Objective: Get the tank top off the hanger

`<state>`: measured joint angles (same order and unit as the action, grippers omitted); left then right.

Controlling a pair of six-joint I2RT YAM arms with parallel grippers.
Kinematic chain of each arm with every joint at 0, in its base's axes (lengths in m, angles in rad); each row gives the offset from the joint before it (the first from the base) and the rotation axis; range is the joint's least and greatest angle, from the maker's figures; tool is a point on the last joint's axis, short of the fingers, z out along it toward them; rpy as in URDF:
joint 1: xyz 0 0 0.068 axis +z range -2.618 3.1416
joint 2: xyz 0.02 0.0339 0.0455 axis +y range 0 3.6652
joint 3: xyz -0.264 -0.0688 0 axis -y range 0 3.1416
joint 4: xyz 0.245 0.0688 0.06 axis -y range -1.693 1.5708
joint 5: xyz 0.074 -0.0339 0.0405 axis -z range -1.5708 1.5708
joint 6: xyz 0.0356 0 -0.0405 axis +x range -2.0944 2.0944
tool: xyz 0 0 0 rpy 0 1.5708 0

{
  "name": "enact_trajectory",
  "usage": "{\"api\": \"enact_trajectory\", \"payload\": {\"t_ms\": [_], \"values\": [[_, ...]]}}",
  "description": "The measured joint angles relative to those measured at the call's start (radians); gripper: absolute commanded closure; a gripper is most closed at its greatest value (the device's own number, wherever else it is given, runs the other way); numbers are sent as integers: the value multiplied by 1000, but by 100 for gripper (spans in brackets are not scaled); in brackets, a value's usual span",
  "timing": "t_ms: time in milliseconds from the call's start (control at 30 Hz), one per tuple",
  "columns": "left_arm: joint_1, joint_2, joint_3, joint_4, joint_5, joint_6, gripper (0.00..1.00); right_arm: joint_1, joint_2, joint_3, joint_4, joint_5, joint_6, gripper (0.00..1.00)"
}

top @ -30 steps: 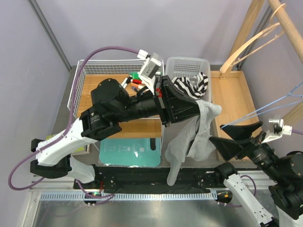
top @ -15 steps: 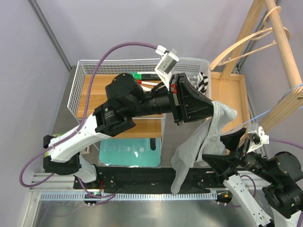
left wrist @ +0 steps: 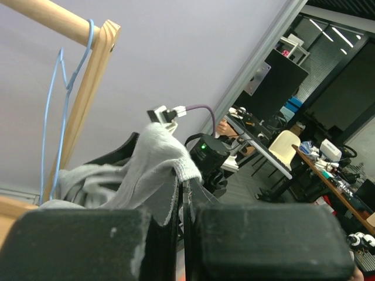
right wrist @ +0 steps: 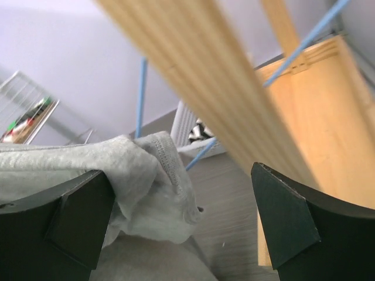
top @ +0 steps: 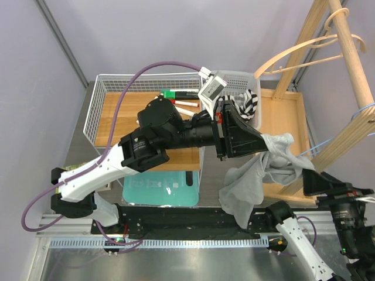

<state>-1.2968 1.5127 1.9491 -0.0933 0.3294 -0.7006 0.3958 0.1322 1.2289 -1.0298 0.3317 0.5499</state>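
Two arms appear in the overhead view. The left arm [top: 158,140] reaches across to the right, and its jaws are clamped together on an edge of the grey tank top [top: 258,175]. The left wrist view confirms this: a fold of cloth [left wrist: 155,164] is pinched between the two fingers [left wrist: 82,246]. From that grip the cloth hangs down toward the near edge. Its upper part is bunched to the right, near the foot of the wooden rack [top: 351,41].

The blue wire hanger [top: 364,111] is hooked over the rack's sloping rail. In the left wrist view its wires [left wrist: 58,117] run down into the bunched cloth. The tank top therefore touches the hanger, but whether any part is threaded on it cannot be determined.

The right arm [top: 345,216] sits at the lower right, its jaws spread wide with nothing between them. In the right wrist view, a hemmed edge of the tank top [right wrist: 88,170] lies just beside one finger [right wrist: 70,216].

Behind the left arm stand a white wire basket [top: 94,111] and a plastic basket [top: 237,79] holding a striped cloth [top: 249,105]. A teal board [top: 158,187] lies below the arm.
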Motion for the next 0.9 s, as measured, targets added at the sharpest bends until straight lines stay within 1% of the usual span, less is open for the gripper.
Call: {"api": "enact_trajectory", "payload": {"t_ms": [67, 133, 200, 300, 367, 467, 533, 567, 600, 633, 667, 700, 767, 900], "values": [[0, -13, -17, 0, -3, 0, 100, 7, -36, 14, -24, 105, 19, 0], [-1, -33, -38, 0, -12, 1, 100, 22, -65, 26, -43, 177, 35, 0], [-3, -51, -55, 0, -25, 5, 100, 35, -81, 35, -54, 212, 43, 0], [-6, -77, -71, -5, -56, 22, 100, 47, -82, 35, -52, 204, 23, 0], [-8, -87, -72, -8, -66, 30, 100, 49, -82, 31, -52, 157, -10, 0], [-8, -100, -72, -8, -72, 33, 100, 50, -81, 28, -50, 107, -43, 11], [-8, -109, -76, -9, -74, 36, 100, 50, -81, 20, -49, 113, -42, 29], [-8, -113, -81, -8, -76, 38, 100, 50, -81, 13, -48, 121, -38, 36], [-8, -118, -88, -9, -76, 39, 100, 50, -81, 3, -45, 131, -28, 50], [-8, -122, -95, -9, -76, 40, 100, 50, -81, -10, -40, 141, -18, 56], [-10, -126, -103, -9, -76, 40, 100, 50, -81, -25, -38, 153, -10, 59], [-10, -131, -113, -9, -76, 40, 100, 50, -81, -45, -35, 164, 3, 67], [-10, -142, -131, -9, -76, 40, 100, 50, -81, -85, -29, 177, 16, 70], [-10, -168, -156, -11, -77, 45, 100, 50, -75, -169, -23, 201, 36, 73]]}}
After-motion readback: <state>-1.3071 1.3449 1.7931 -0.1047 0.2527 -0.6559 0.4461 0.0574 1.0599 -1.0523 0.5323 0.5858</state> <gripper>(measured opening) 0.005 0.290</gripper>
